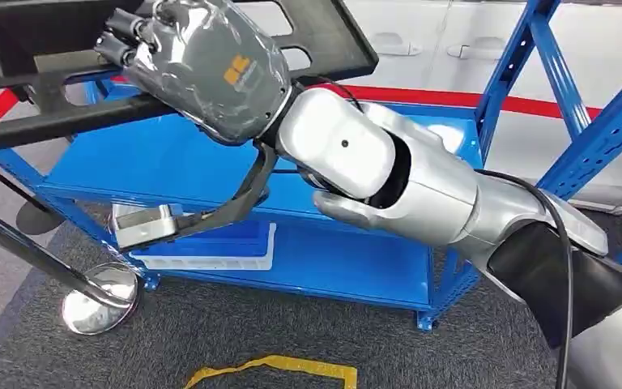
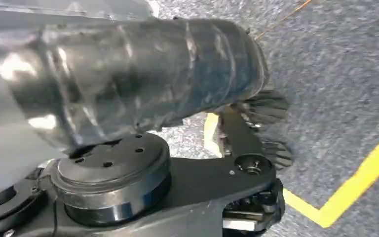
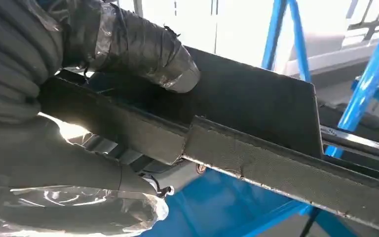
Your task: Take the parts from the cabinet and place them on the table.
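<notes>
In the head view, the right hand (image 1: 202, 65) is seen in the upper left of the frame, clamped on a large black frame part (image 1: 324, 32) that runs across the top from the left edge to past the middle. The silver right arm (image 1: 421, 186) comes in from the lower right corner and crosses the centre. Behind it a blue shelf rack (image 1: 210, 162) is seen, with its uprights at the upper right; on its lower shelf a blue tray with a white rim (image 1: 219, 247) lies, just beside the silver end of a black bracket arm (image 1: 142, 223). A round chrome base (image 1: 97, 300) stands on the dark carpet (image 1: 372, 340) at the lower left, and a strip of yellow floor tape (image 1: 283, 369) is seen at the bottom centre. Open carpet lies between the rack's front edge and the bottom of the frame.

In the left wrist view, the left hand (image 2: 143, 74) is shown over the grey carpet, with a thick taped thumb across the top and dark fingers (image 2: 269, 106) at centre right; nothing is seen in it, but whether the fingers are apart or curled cannot be told. Yellow tape runs along the lower right.

In the right wrist view, the grip is shown close: the thumb (image 3: 143, 47) is laid over the part's flat panel and the fingers (image 3: 69, 212) are wrapped under its bar, which runs to the lower right edge. Blue rack posts are seen at the upper right.
</notes>
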You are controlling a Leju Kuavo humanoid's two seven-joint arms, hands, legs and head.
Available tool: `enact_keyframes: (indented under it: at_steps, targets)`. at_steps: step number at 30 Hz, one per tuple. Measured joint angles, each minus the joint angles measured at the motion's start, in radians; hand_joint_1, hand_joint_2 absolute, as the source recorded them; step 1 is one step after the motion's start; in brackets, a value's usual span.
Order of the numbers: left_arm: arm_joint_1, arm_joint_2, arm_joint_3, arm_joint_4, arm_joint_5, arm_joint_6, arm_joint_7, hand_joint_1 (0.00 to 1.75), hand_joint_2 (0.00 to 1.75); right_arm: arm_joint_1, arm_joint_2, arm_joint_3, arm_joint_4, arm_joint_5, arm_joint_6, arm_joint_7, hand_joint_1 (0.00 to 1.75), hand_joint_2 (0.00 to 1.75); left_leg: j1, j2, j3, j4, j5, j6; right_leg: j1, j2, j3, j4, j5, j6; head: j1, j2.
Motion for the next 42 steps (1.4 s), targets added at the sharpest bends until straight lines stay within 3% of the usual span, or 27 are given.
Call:
enact_keyframes:
  at_steps: [2,4,5,8,9,12,13,14,16,17,18,19,20,23,24,25,27,29,31,33,34,35,36,38,39,40,42]
  targets:
    - [-0.002,0.0,0.0,0.0,0.0,0.0,0.0,0.0,0.0,-0.001,0.0,0.003,-0.001,-0.002,0.0,-0.003,1.75,1.75,-0.012,-0.001,0.114,-0.132,0.051,0.02,0.005,0.0,-0.015,0.0,0.017,0.0,0.0,0.0]
    - [-0.008,0.007,-0.001,0.0,0.0,0.0,0.001,0.0,0.0,-0.01,0.0,0.003,-0.005,-0.005,0.001,-0.003,1.75,1.75,-0.025,0.001,0.218,-0.285,0.019,0.05,0.007,-0.001,-0.023,-0.002,0.032,0.005,0.001,0.0]
    - [-0.01,0.008,-0.001,0.0,0.0,0.0,0.001,0.0,0.0,-0.012,0.0,0.004,-0.006,-0.008,0.001,-0.005,1.75,1.75,-0.028,0.0,0.221,-0.292,0.027,0.043,0.001,-0.004,-0.022,-0.01,0.044,0.011,0.001,0.0]
    - [-0.009,0.009,-0.001,0.0,0.0,0.002,0.002,0.0,0.0,-0.011,0.0,0.006,-0.007,-0.011,0.006,-0.006,1.75,1.75,-0.031,0.002,0.212,-0.329,0.065,0.061,0.0,-0.004,-0.019,-0.041,0.077,0.029,0.0,0.0]
    - [-0.01,0.008,-0.001,0.0,0.0,0.002,0.003,0.0,0.0,-0.01,-0.001,0.007,-0.007,-0.012,0.007,-0.006,1.75,1.75,-0.021,0.012,0.216,-0.347,0.087,0.057,0.0,-0.004,-0.026,-0.031,0.057,0.031,-0.004,0.0]
    - [-0.01,0.005,-0.001,0.0,0.0,0.0,0.003,0.0,0.0,-0.015,-0.001,0.008,-0.007,-0.014,0.01,-0.006,1.75,1.75,-0.018,0.015,0.176,-0.354,0.126,0.062,-0.004,-0.006,-0.063,0.138,-0.127,0.043,0.006,0.0]
    - [-0.01,0.003,-0.001,0.0,0.0,0.0,0.003,0.0,0.0,-0.014,-0.001,0.013,-0.007,-0.014,0.011,-0.006,1.75,1.75,-0.016,0.016,0.161,-0.351,0.136,0.061,-0.007,-0.006,-0.071,0.2,-0.151,0.047,0.005,0.0]
    - [-0.01,0.001,-0.001,0.0,0.0,0.001,0.004,0.0,0.0,-0.013,-0.001,0.018,-0.007,-0.014,0.011,-0.006,1.75,1.75,-0.015,0.017,0.145,-0.347,0.145,0.058,-0.01,-0.006,-0.07,0.239,-0.144,0.052,0.006,0.0]
    - [-0.01,0.0,-0.001,0.0,0.0,0.002,0.004,0.0,0.0,-0.012,-0.001,0.026,-0.007,-0.014,0.011,-0.006,1.75,1.75,-0.008,0.018,0.109,-0.33,0.16,0.047,-0.018,-0.007,-0.017,0.213,-0.08,0.063,0.005,0.0]
    - [-0.01,-0.001,-0.001,0.0,0.0,0.002,0.005,0.0,0.0,-0.013,-0.001,0.027,-0.007,-0.014,0.011,-0.006,1.75,1.75,-0.003,0.017,0.089,-0.315,0.165,0.041,-0.024,-0.007,0.04,0.145,-0.055,0.07,0.006,0.0]
    - [-0.01,0.0,-0.001,0.0,0.0,0.003,0.005,0.0,0.0,-0.015,-0.001,0.027,-0.008,-0.014,0.011,-0.007,1.75,1.75,-0.001,0.017,0.073,-0.296,0.167,0.035,-0.031,-0.007,0.094,0.068,-0.07,0.077,0.006,0.0]
    - [-0.01,0.003,-0.001,0.0,0.0,0.005,0.005,0.0,0.0,-0.018,0.002,0.028,-0.011,-0.014,0.011,-0.009,1.75,1.75,-0.004,0.014,0.052,-0.283,0.169,0.027,-0.019,-0.005,0.132,0.01,-0.115,0.079,0.011,0.0]
    - [-0.008,0.002,-0.002,0.0,0.0,0.006,0.006,0.0,0.0,-0.016,0.004,0.028,-0.017,-0.014,0.011,-0.011,1.75,1.75,-0.004,0.013,0.048,-0.276,0.175,0.022,-0.016,-0.001,0.116,0.017,-0.108,0.055,0.007,0.0]
    - [-0.004,0.001,-0.002,0.0,0.0,0.007,0.006,0.0,0.0,-0.016,0.008,0.038,-0.023,-0.014,0.019,-0.012,1.75,1.75,0.001,0.01,0.037,-0.281,0.203,0.008,-0.013,-0.003,0.1,0.008,-0.091,0.028,0.013,0.0]
    - [-0.002,0.001,-0.002,0.0,0.0,0.007,0.006,0.0,0.0,-0.017,0.008,0.042,-0.023,-0.014,0.023,-0.011,1.75,1.75,0.005,0.011,0.029,-0.274,0.19,0.004,-0.017,-0.007,0.09,0.006,-0.079,0.016,0.012,0.0]
    - [0.0,-0.001,-0.002,0.0,0.0,0.007,0.006,0.0,0.0,-0.017,0.014,0.047,-0.026,-0.014,0.026,-0.013,1.75,1.75,0.006,0.011,0.015,-0.251,0.143,-0.001,-0.016,-0.006,0.079,0.005,-0.067,0.012,0.008,0.0]
    - [-0.001,-0.003,-0.002,0.0,0.0,0.008,0.006,0.0,0.0,-0.02,0.018,0.048,-0.032,-0.014,0.029,-0.013,1.75,1.75,0.007,0.011,-0.018,-0.119,0.022,-0.008,-0.013,-0.006,0.052,0.004,-0.045,0.005,0.008,0.0]
    - [-0.002,-0.004,-0.002,0.0,0.0,0.008,0.006,0.0,0.0,-0.02,0.02,0.053,-0.036,-0.014,0.033,-0.013,1.75,1.75,0.007,0.01,-0.033,0.006,-0.027,-0.007,-0.008,-0.006,0.024,0.005,-0.024,0.003,0.009,0.0]
    - [-0.002,-0.005,-0.002,0.0,0.0,0.008,0.006,0.0,0.0,-0.018,0.02,0.059,-0.036,-0.014,0.035,-0.013,1.75,1.75,0.004,0.009,0.013,-0.004,0.021,0.003,-0.002,-0.006,-0.002,0.005,-0.004,0.003,0.009,0.0]
    - [-0.003,-0.006,-0.002,0.0,0.0,0.008,0.006,0.0,0.0,-0.021,0.02,0.06,-0.038,-0.014,0.035,-0.013,1.75,1.75,-0.01,0.007,0.135,-0.148,0.068,0.025,0.001,-0.004,-0.019,0.004,0.015,0.004,0.008,0.0]
    - [-0.006,-0.003,-0.003,0.0,0.0,0.008,0.005,0.0,0.0,-0.023,0.021,0.06,-0.041,-0.014,0.035,-0.013,1.75,1.75,-0.02,0.006,0.199,-0.238,0.033,0.042,-0.002,-0.006,-0.021,0.004,0.023,0.004,0.009,0.0]
    - [-0.008,-0.001,-0.003,0.0,0.0,0.008,0.005,0.0,0.0,-0.026,0.022,0.06,-0.043,-0.014,0.035,-0.013,1.75,1.75,-0.022,0.007,0.238,-0.303,0.014,0.046,-0.001,-0.006,-0.023,0.0,0.032,0.011,0.01,0.0]
    - [-0.01,-0.001,-0.003,0.0,0.0,0.008,0.004,0.0,0.0,-0.026,0.023,0.06,-0.044,-0.014,0.035,-0.014,1.75,1.75,-0.026,0.007,0.224,-0.296,0.028,0.041,-0.006,-0.009,-0.019,-0.012,0.045,0.019,0.008,0.0]
    - [-0.013,0.001,-0.003,0.0,0.0,0.008,0.004,0.0,0.0,-0.026,0.024,0.06,-0.047,-0.014,0.035,-0.015,1.75,1.75,-0.032,0.007,0.219,-0.313,0.048,0.056,-0.011,-0.008,-0.016,-0.032,0.07,0.03,0.006,0.0]
    - [-0.011,0.0,-0.003,0.0,0.0,0.009,0.004,0.0,0.0,-0.025,0.023,0.06,-0.047,-0.014,0.037,-0.015,1.75,1.75,-0.02,0.01,0.227,-0.348,0.078,0.055,-0.002,-0.005,-0.02,-0.035,0.072,0.034,0.008,0.0]
    - [-0.011,0.0,-0.003,0.0,0.0,0.009,0.005,0.0,0.0,-0.023,0.023,0.061,-0.047,-0.014,0.038,-0.015,1.75,1.75,-0.019,0.019,0.223,-0.357,0.095,0.052,-0.004,-0.007,-0.028,-0.021,0.033,0.038,0.009,0.0]
    - [-0.012,-0.002,-0.003,0.0,0.0,0.008,0.005,0.0,0.0,-0.025,0.023,0.062,-0.047,-0.014,0.039,-0.015,1.75,1.75,-0.019,0.02,0.194,-0.358,0.122,0.059,-0.004,-0.007,-0.055,0.097,-0.097,0.044,0.016,0.0]
